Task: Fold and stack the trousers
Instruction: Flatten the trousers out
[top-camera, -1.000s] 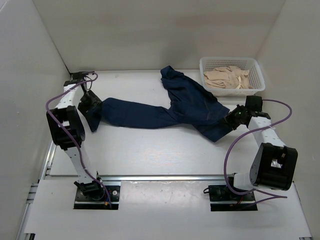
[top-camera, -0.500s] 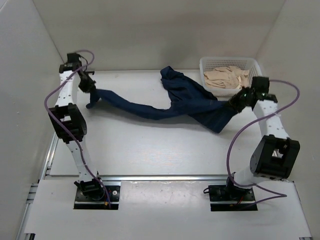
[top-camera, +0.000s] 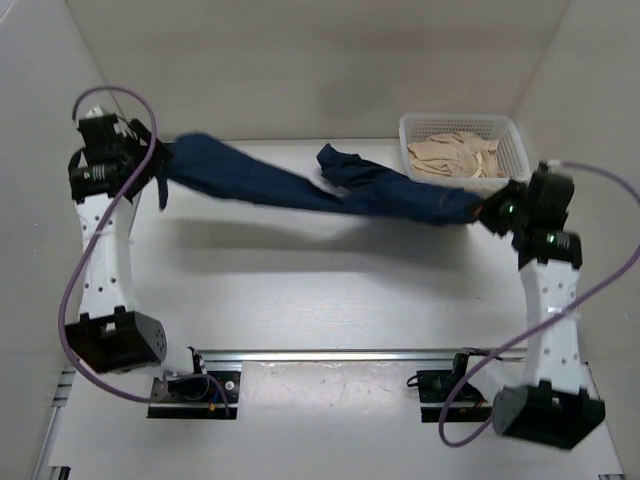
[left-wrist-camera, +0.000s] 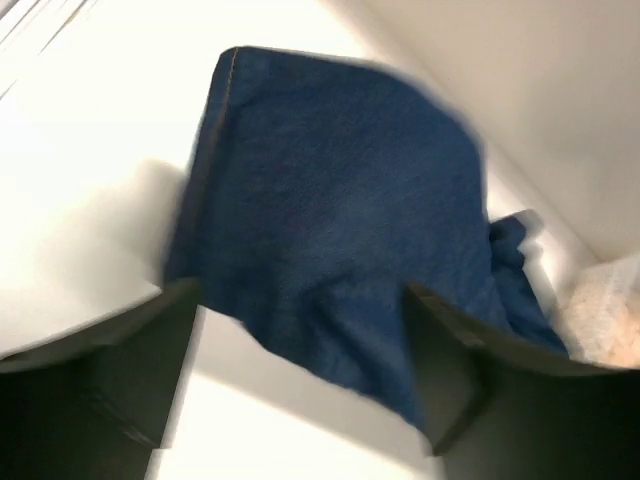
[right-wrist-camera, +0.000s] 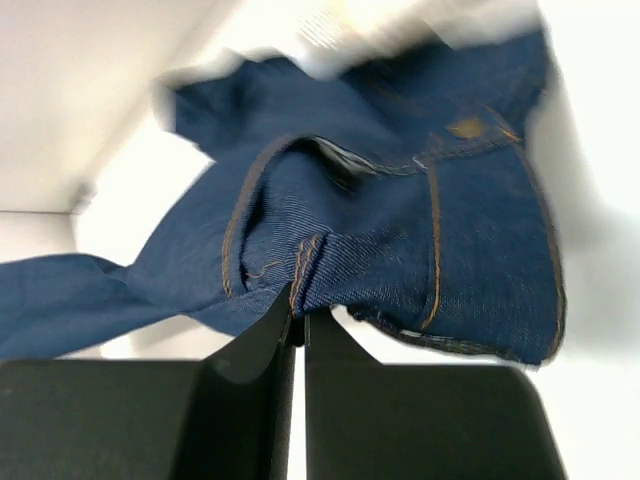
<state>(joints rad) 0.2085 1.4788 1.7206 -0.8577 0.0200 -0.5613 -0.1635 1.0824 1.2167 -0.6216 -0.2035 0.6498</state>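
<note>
The trousers (top-camera: 300, 190), dark navy jeans with tan stitching, hang stretched in the air between both arms, one leg drooping to the table at the back. My right gripper (top-camera: 492, 210) is shut on the waistband seam, shown in the right wrist view (right-wrist-camera: 300, 312) with the denim (right-wrist-camera: 460, 230) spread beyond it. My left gripper (top-camera: 150, 165) is raised high at the far left by the leg end. In the blurred left wrist view its fingers (left-wrist-camera: 170, 330) stand wide apart around the gripper's middle (left-wrist-camera: 300, 295), with the leg cloth (left-wrist-camera: 340, 210) lying between and beyond them.
A white mesh basket (top-camera: 515, 135) with beige cloth (top-camera: 455, 155) in it stands at the back right, just behind the right gripper. White walls close in the table on the left, back and right.
Both arms have risen and spread outward, lifting the trousers off the table into a stretched span. The left gripper went up and left, the right one up and right.
</note>
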